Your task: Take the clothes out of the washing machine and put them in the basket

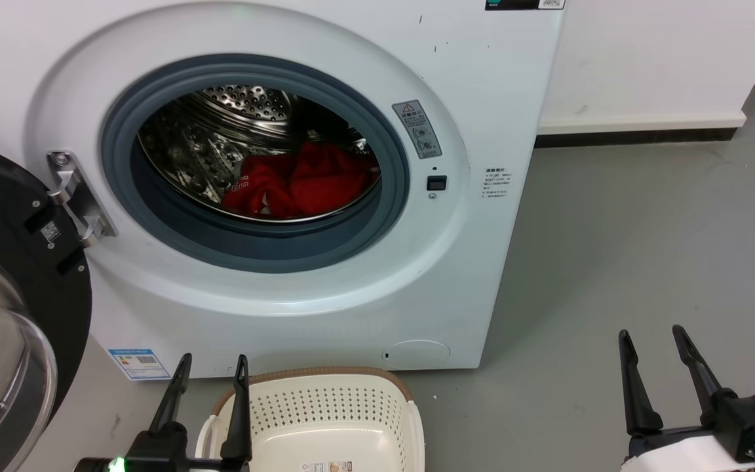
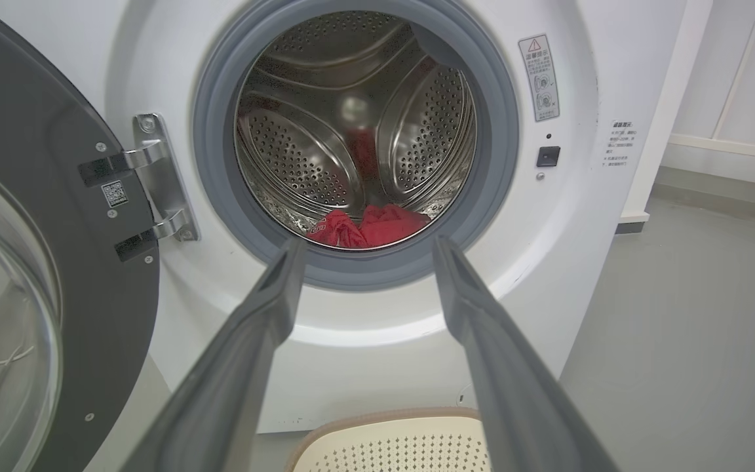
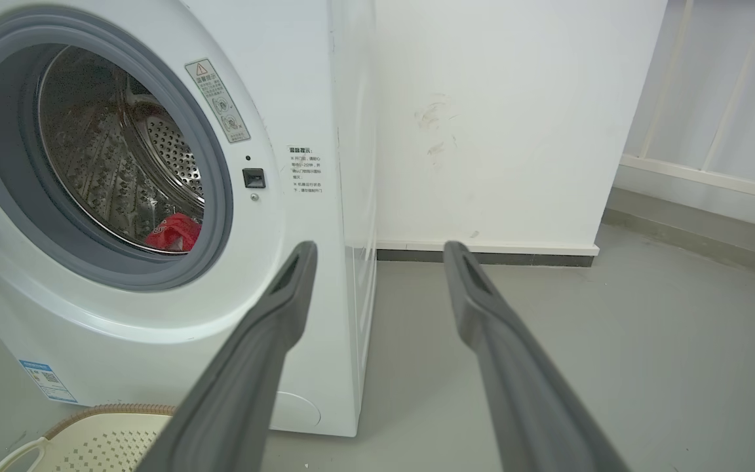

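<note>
The white washing machine (image 1: pixel 299 288) stands with its door swung open to the left. Red clothes (image 1: pixel 302 180) lie bunched at the bottom of the steel drum, also seen as the clothes (image 2: pixel 371 226) and the clothes (image 3: pixel 173 233). The cream basket (image 1: pixel 325 419) with a brown rim sits empty on the floor just in front of the machine. My left gripper (image 1: pixel 213 359) is open above the basket's left end, well short of the drum. My right gripper (image 1: pixel 651 333) is open over bare floor to the machine's right. Nothing is between either pair of fingers.
The black-rimmed glass door (image 1: pixel 4 314) hangs open at the far left on a metal hinge (image 1: pixel 76 196). Grey floor (image 1: pixel 613 249) stretches to the right of the machine. A white wall with a dark baseboard (image 1: pixel 639 134) runs behind.
</note>
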### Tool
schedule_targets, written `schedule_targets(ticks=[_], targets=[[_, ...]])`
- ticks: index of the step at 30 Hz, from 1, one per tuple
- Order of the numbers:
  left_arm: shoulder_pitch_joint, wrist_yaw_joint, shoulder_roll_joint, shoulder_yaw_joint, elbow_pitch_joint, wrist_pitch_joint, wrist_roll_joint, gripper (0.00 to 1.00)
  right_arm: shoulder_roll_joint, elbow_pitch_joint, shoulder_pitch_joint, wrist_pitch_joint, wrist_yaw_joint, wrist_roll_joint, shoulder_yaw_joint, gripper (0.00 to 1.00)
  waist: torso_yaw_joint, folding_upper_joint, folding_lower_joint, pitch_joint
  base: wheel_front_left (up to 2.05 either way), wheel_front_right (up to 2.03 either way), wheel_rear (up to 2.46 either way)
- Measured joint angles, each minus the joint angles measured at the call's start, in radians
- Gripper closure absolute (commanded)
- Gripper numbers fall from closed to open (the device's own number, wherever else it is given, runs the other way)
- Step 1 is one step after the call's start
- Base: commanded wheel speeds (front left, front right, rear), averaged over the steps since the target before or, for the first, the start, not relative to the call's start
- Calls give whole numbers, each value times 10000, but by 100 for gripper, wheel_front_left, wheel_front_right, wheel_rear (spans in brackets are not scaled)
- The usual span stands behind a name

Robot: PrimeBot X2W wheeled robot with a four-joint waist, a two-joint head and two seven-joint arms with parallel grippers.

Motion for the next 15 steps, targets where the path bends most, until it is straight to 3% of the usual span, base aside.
schedule_targets(ticks=[7, 15], targets=[[-426, -65, 119, 196, 355, -2, 138, 0, 2, -33, -156, -2, 0, 73, -56, 0, -265, 0, 0, 566, 0, 0, 0], [-3033, -495, 920, 499, 1534, -4, 73, 0, -4, -150, -953, -4, -2, 90, 46, 0, -684, 0, 1, 2090, 0, 0, 0]])
